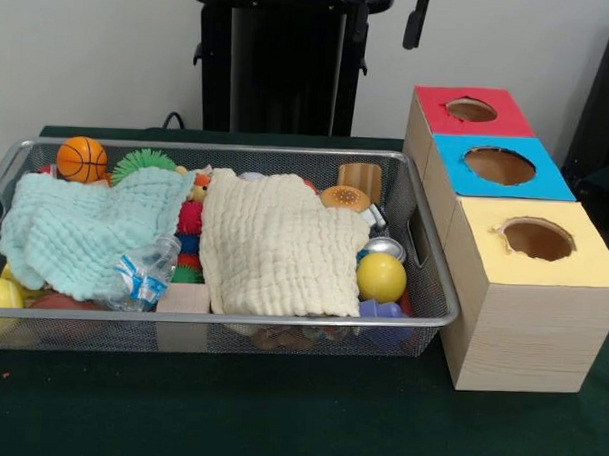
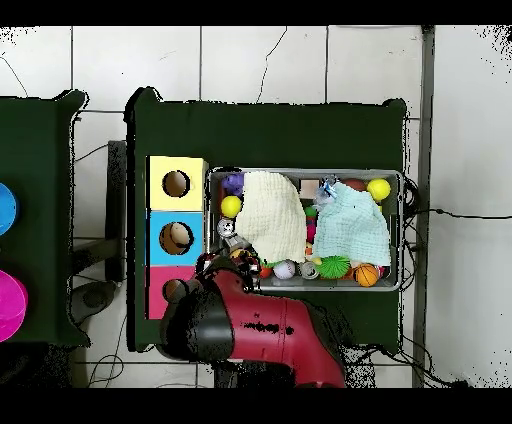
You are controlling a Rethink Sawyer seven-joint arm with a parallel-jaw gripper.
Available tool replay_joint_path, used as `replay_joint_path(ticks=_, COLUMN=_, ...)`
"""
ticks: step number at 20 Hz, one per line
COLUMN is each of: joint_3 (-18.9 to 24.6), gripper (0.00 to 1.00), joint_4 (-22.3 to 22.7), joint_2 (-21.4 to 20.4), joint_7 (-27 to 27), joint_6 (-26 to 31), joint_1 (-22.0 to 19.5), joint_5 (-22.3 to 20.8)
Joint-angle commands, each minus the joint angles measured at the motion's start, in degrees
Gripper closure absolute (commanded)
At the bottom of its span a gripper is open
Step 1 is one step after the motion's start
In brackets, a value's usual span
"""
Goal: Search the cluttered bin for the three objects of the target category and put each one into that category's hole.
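Two cloths [image 1: 274, 242] are hiding much of the bin [image 1: 438, 268] at frame centre; I am hovering near the hole [image 1: 499, 166] at right, my end effector's state unclear

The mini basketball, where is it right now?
In the front view, the mini basketball sits in the bin's far left corner, beside the green spiky ball.
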Motion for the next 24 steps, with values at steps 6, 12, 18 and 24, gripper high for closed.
replay_joint_path(ticks=6, joint_3=5.57, gripper=0.00, joint_4=-7.53, joint_2=4.64, joint_7=-3.00, joint_6=4.05, joint_1=-5.01, joint_5=-6.46)
replay_joint_path(ticks=12, joint_3=7.18, gripper=0.00, joint_4=-10.19, joint_2=5.85, joint_7=-4.32, joint_6=5.14, joint_1=-7.83, joint_5=-7.89)
replay_joint_path(ticks=18, joint_3=8.64, gripper=0.00, joint_4=-9.45, joint_2=4.61, joint_7=-6.01, joint_6=5.95, joint_1=-11.46, joint_5=-9.09)
replay_joint_path(ticks=24, joint_3=10.90, gripper=0.00, joint_4=-11.28, joint_2=4.55, joint_7=-8.32, joint_6=6.87, joint_1=-15.03, joint_5=-10.58)
